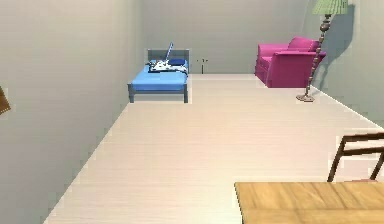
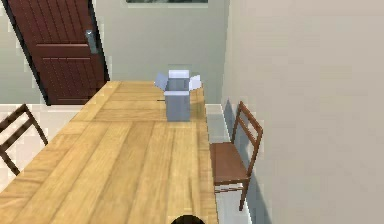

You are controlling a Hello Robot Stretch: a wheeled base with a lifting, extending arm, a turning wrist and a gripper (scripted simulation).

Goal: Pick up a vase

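Wooden table (image 2: 120,160) bears an open box (image 2: 178,98), chair (image 2: 236,150) beside

Counting from the forward view, I see one blue bed (image 1: 160,85), one pink armchair (image 1: 287,62), one floor lamp (image 1: 330,8), one wooden chair (image 1: 362,138) and one corner of the bench (image 1: 300,200). From the arm side view I count one open box (image 2: 180,95) on the bench, two chairs, a left chair (image 2: 18,128) and a right chair (image 2: 228,162), and one dark door (image 2: 62,50).
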